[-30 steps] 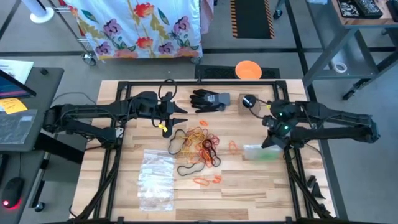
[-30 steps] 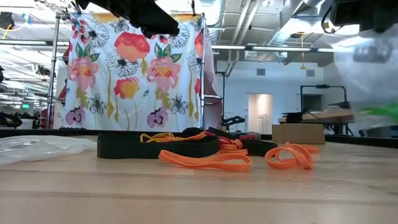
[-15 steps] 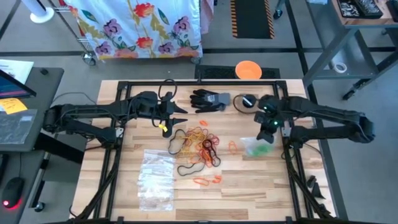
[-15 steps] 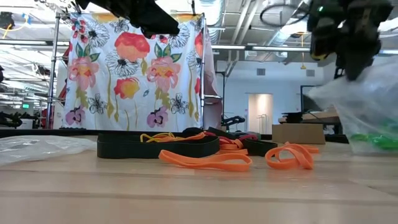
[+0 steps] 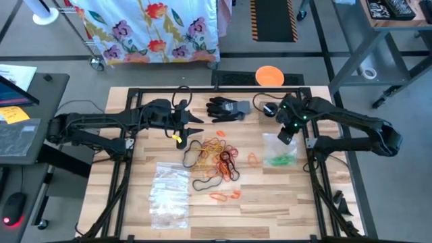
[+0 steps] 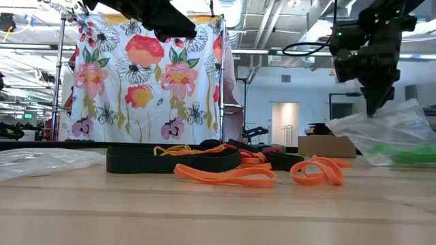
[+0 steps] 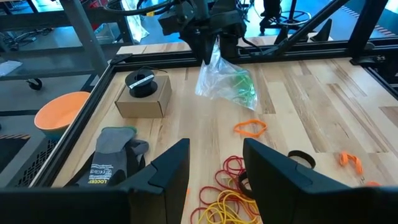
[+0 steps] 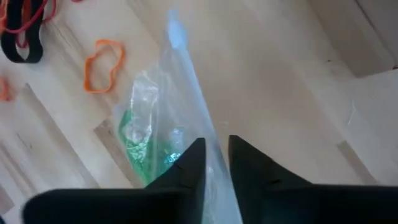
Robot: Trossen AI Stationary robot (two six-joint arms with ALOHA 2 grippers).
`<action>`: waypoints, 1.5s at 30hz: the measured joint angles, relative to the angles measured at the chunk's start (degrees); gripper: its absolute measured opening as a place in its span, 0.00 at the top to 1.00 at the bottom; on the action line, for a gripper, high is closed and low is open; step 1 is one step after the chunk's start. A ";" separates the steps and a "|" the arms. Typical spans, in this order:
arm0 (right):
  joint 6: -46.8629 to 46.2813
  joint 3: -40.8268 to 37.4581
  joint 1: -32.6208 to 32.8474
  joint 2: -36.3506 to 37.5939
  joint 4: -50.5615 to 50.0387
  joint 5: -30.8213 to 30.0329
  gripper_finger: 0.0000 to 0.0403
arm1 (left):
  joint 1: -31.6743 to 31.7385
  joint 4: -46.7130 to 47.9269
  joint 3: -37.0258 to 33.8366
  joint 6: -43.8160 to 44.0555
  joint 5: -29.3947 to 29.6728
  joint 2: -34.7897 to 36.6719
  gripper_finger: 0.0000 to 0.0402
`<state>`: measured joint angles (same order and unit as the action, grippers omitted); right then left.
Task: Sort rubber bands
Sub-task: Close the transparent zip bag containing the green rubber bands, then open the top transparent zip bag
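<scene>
Rubber bands (image 5: pixel 217 156) are heaped in a mixed pile of yellow, orange, red and black loops near the middle of the surface (image 5: pixel 256 202), with a few orange strays just beyond the pile's near edge. Green bands (image 5: pixel 279 160) are seen already gathered inside a clear bag (image 5: pixel 277 150) lying to the pile's right, well apart from it. The bag's upper edge is pinched between the fingers of the right pincer (image 5: pixel 286 136), which are set only a narrow gap apart; in the right wrist view the thin film passes between them, so the bag is judged to be held by its edge, though how firmly cannot be told. In the low view the bag's body rests on the surface while its top is drawn up toward the pincer.

The left pincer (image 5: pixel 194 124) hovers above the pile's far-left edge, its fingers parted and nothing between them. A black glove (image 5: pixel 227 108) and a small cardboard box (image 5: pixel 268 112) lie beyond the pile, and a second clear bag (image 5: pixel 169 192) lies to its near left.

If the bag is being set down, the film should be let go only once the green bands are settled low, so none spill. A straight lift away is advised, so the bag is not dragged toward the pile.
</scene>
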<state>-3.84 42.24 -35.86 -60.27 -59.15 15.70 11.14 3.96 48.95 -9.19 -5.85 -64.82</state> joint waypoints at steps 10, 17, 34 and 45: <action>1.03 4.69 2.18 0.00 -1.18 -5.81 0.57 | -0.02 -0.37 0.00 -0.44 0.00 0.00 0.63; -2.17 12.50 5.32 0.12 1.39 -4.31 0.55 | -0.58 10.26 0.00 2.81 -0.49 1.46 0.63; 0.26 -2.73 32.04 -9.52 60.84 -5.39 0.58 | -19.65 36.71 -11.83 36.29 11.44 1.95 0.63; -0.14 -3.05 34.36 -26.76 75.38 -5.36 0.58 | -19.21 29.27 -19.98 36.86 11.37 1.86 0.63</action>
<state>-3.98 39.19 -1.50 -87.03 16.23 10.35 -8.07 33.24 28.97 27.67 5.53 -62.96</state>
